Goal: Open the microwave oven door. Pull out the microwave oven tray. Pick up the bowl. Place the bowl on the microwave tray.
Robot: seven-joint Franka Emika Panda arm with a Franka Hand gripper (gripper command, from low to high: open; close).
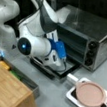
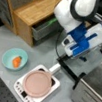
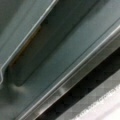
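The silver microwave oven (image 1: 96, 30) stands at the right in a front view, and its corner (image 2: 91, 95) shows at the lower right in a front view. Its door (image 1: 70, 68) lies folded down flat in front of the cavity, also seen as the dark door (image 2: 71, 71). My gripper (image 1: 61, 61), on a blue and white hand, points forward at the oven's open cavity; it shows again as my gripper (image 2: 67, 55). The wrist view holds only the oven's inside (image 3: 75, 75), very close. The teal bowl (image 2: 14, 58), holding something orange, sits on the table apart from the gripper. The tray is hidden.
A white appliance (image 2: 22, 88) carrying a pink disc (image 2: 36, 82) sits between bowl and oven; the disc (image 1: 90, 94) also shows at the lower right in a front view. A wooden cabinet (image 2: 35, 10) with an open grey drawer (image 2: 43, 29) stands beside the arm.
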